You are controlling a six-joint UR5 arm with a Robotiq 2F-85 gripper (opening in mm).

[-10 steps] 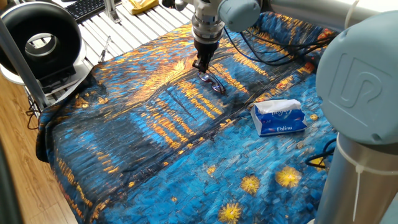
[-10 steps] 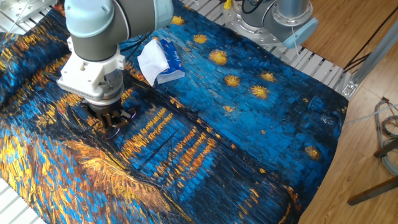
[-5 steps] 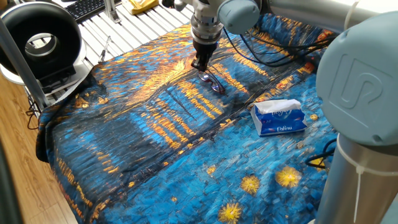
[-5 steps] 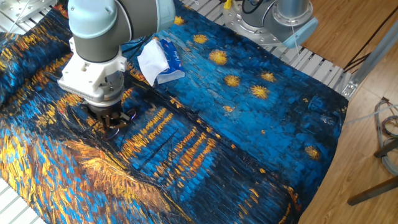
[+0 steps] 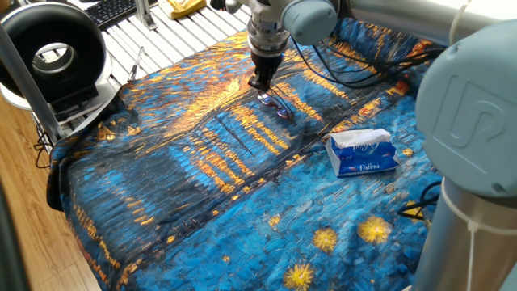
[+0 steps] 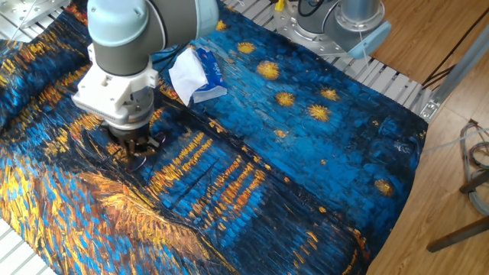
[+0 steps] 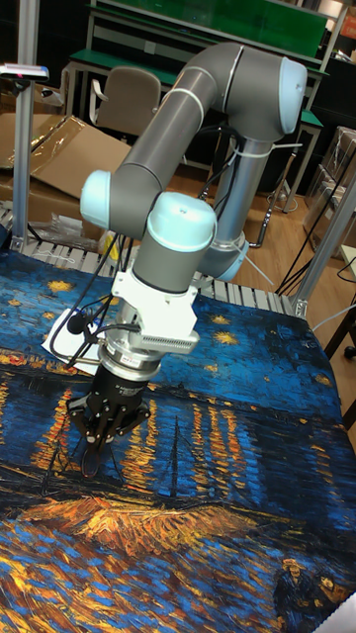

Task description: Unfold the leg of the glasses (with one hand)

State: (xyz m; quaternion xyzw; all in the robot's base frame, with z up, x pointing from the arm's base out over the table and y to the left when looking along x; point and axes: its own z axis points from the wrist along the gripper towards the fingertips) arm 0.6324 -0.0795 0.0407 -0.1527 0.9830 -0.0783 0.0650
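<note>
The glasses (image 5: 276,107) are small, with a thin dark wire frame, and lie on the painted cloth just in front of my gripper. In the other fixed view the glasses (image 6: 143,155) show as a thin loop under the fingers. My black gripper (image 5: 260,84) points straight down at their far end, its fingers drawn together on a slim leg. The other fixed view shows the gripper (image 6: 137,144) low over the cloth. In the tall fixed view the gripper (image 7: 98,442) hides most of the glasses (image 7: 87,461).
A blue-white tissue pack (image 5: 363,152) lies on the cloth to the right of the glasses. The starry-night cloth (image 5: 202,186) covers the table. A black ring-shaped device (image 5: 52,50) stands at the far left corner. Cables (image 5: 347,77) trail behind the arm.
The gripper has stayed about where it was, and the glasses have hardly shifted.
</note>
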